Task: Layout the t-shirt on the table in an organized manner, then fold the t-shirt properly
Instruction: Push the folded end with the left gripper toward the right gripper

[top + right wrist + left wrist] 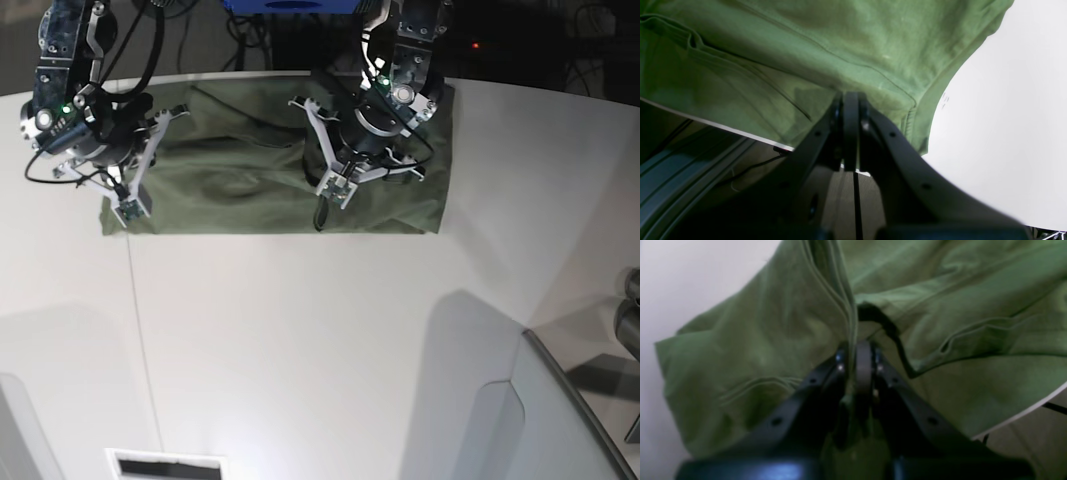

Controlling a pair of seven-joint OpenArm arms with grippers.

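The left end effector (858, 355) has its jaws drawn together on a fold of the t-shirt (780, 350); in its wrist view, green cloth is pinched between the 2 dark fingers (864, 366), and a hemmed edge runs up and away from the tips. The right end effector (850, 110) is likewise closed, its fingers (850, 126) pressed together well above the t-shirt (846, 43), where a stitched seam shows just beyond the tips; no cloth is caught between them.

In the base view, the left end effector (322, 212) sits at the near edge of the cloth, a little right of its middle, with its arm reaching in from the far side. The right end effector (128, 212) is at the near left corner of the cloth.

The t-shirt (400, 190) lies on the counter (330, 340) at its far side, spread into a wide, roughly rectangular olive-green shape, with wrinkles and doubled folds across its middle and far portions. Its right corners lie fairly flat. The far edge of the cloth reaches the counter's curved far edge; in both wrist views the cloth overhangs a thin white rim.

A thin dark seam line (140, 340) runs across the counter on the left. At the near right, a grey angled panel (560, 410) stands beside the counter.
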